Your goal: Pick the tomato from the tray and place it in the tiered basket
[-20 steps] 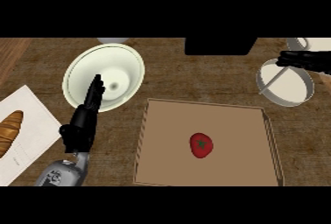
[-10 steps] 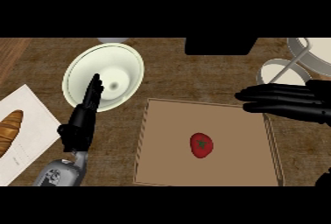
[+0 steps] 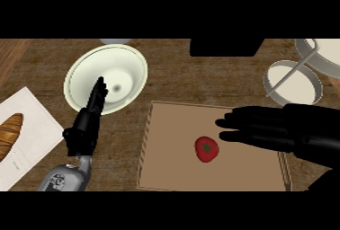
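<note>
A red tomato (image 3: 207,149) with a green stem lies near the middle of the flat brown tray (image 3: 172,170). My right hand (image 3: 279,128) hovers over the tray's right part, fingers straight and pointing left, their tips just up and right of the tomato and holding nothing. The tiered basket (image 3: 292,83) of round white trays stands at the upper right, behind that hand. My left hand (image 3: 86,123) rests open at the left, fingers up, over the edge of a pale bowl (image 3: 116,67).
A white board (image 3: 30,134) with a bread loaf (image 3: 8,134) lies at the far left edge. A black box (image 3: 222,47) sits at the back, right of centre. Wooden counter shows between the bowl and the tray.
My right hand has come down and left from the basket area over the tray's right part, near the tomato. The left hand and the tomato have not moved.
</note>
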